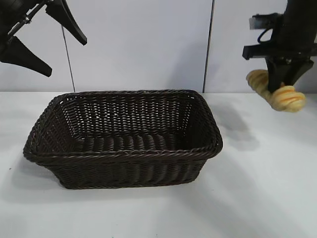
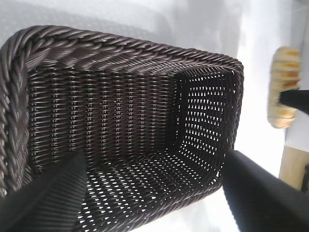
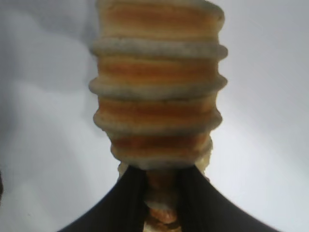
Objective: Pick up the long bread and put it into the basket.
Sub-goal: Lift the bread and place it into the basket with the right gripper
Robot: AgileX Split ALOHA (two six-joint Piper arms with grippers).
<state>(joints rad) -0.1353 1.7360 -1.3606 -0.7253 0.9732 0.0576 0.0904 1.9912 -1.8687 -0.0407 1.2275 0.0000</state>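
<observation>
The left gripper [image 1: 42, 42] hangs above the basket's [image 1: 124, 153] left end, jaws spread wide and empty. The basket sits on the table [image 1: 257, 198]. Off to its right, the right gripper [image 1: 283, 85] clamps the bread [image 1: 290, 99] in mid-air, clear of the table.

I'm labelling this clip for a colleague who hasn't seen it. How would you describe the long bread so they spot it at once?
Start at the big dark wicker basket in the middle of the white table. Look to its right and above the tabletop, where the right gripper holds the long bread in the air. It is the only golden, ridged, twisted loaf among dark or white things.
</observation>
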